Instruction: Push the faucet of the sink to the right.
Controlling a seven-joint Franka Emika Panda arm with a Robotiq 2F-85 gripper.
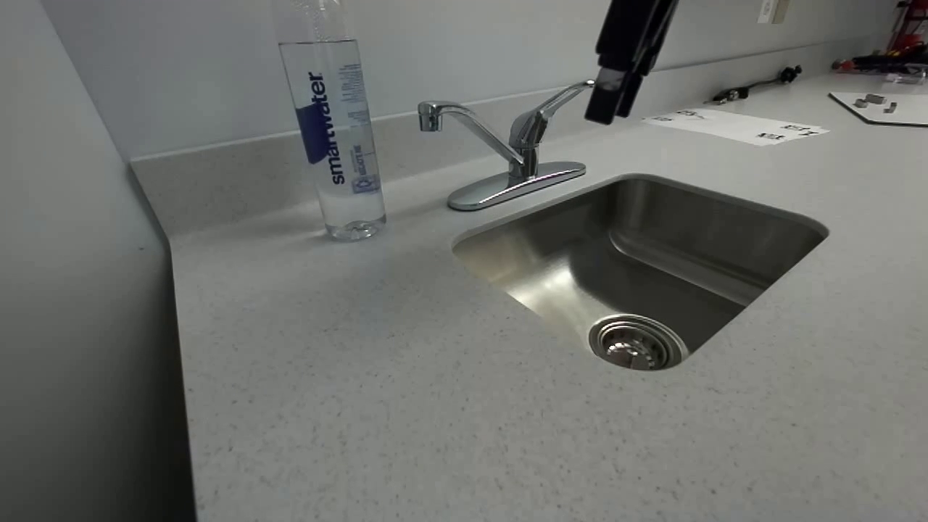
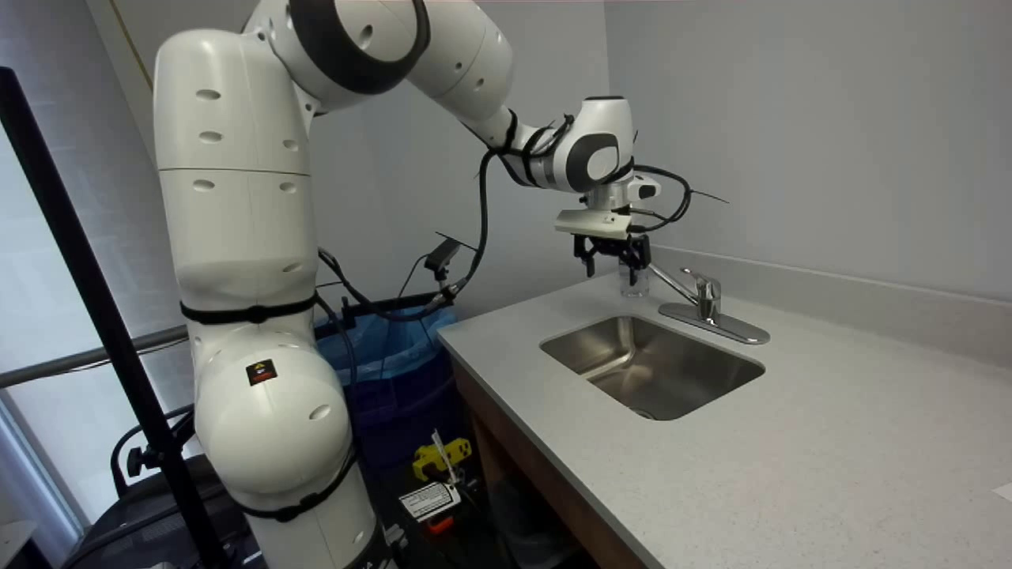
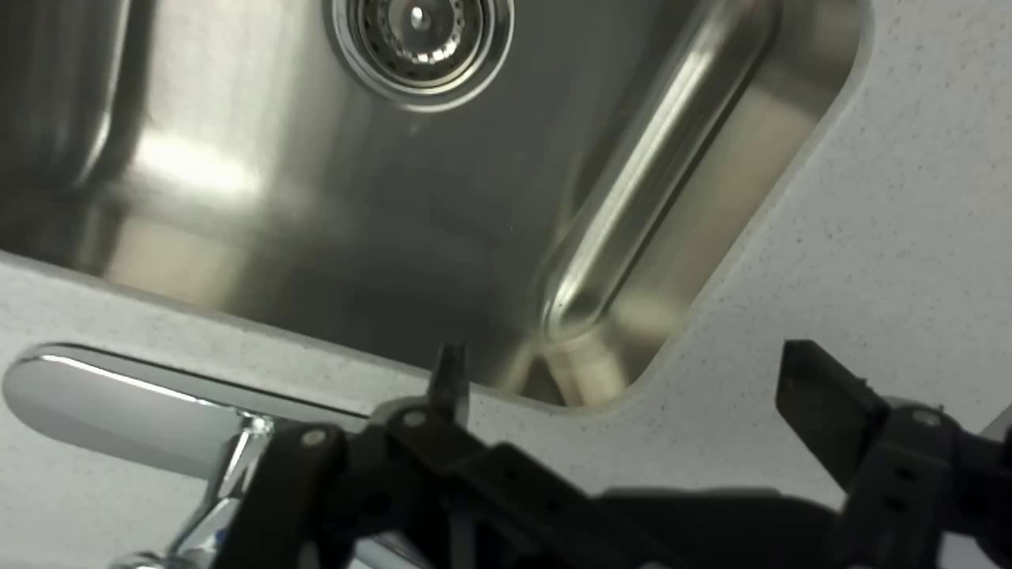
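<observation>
The shiny chrome faucet [image 1: 528,161] stands on its oval base plate at the sink's wall side, spout angled toward the bottle, lever raised. In an exterior view the faucet [image 2: 708,300] has its spout end hidden behind my gripper. In the wrist view its base plate [image 3: 134,411] and handle show at lower left, partly covered by my left-hand finger. The rectangular steel sink [image 1: 696,217] also shows in an exterior view [image 2: 632,371] and the wrist view [image 3: 443,205]. My gripper [image 2: 611,276] is open and empty above the counter and sink corner [image 3: 624,356]; its black tip [image 1: 610,109] shows too.
A tall clear water bottle [image 1: 344,159] stands left of the faucet near the corner; it is mostly hidden behind the gripper in an exterior view [image 2: 634,286]. A wall with a low backsplash [image 2: 870,288] runs behind the faucet. Printed paper [image 1: 736,127] lies on the counter.
</observation>
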